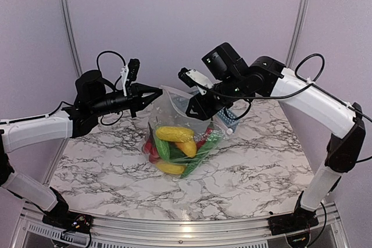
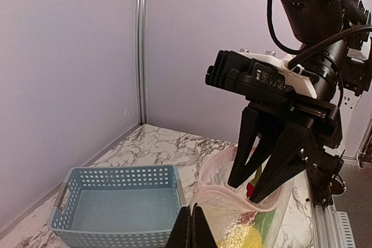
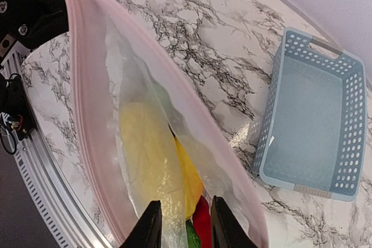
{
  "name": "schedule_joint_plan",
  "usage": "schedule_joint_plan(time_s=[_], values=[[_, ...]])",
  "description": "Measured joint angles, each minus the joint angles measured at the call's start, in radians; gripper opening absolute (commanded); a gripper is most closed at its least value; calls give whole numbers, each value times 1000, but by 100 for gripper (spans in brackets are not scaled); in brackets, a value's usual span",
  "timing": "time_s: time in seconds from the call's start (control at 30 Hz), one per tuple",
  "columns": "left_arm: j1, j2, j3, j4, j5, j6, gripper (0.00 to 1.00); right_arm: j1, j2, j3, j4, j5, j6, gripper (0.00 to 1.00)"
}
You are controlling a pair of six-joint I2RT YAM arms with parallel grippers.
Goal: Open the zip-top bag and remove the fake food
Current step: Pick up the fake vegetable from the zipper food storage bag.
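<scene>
We show the zip-top bag (image 1: 173,107), fake food (image 1: 174,135) inside, its rim pinched by the closed left fingers (image 1: 157,92), the right fingers (image 1: 196,106) parted at its mouth.

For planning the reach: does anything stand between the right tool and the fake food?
Nothing solid. The zip-top bag gapes open below the right tool, its edge pinched by the left tool. Crinkled film may veil the fake food; unclear.
</scene>
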Motion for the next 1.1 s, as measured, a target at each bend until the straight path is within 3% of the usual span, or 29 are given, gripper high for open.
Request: schedule_joint_plan(time_s=[0.37, 1.1], values=[[-40, 1, 9, -6, -30, 26, 0, 0, -86, -17, -117, 79, 23, 33], [-50, 9, 12, -15, -42, 57, 0, 0, -87, -43, -165, 211, 35, 32]])
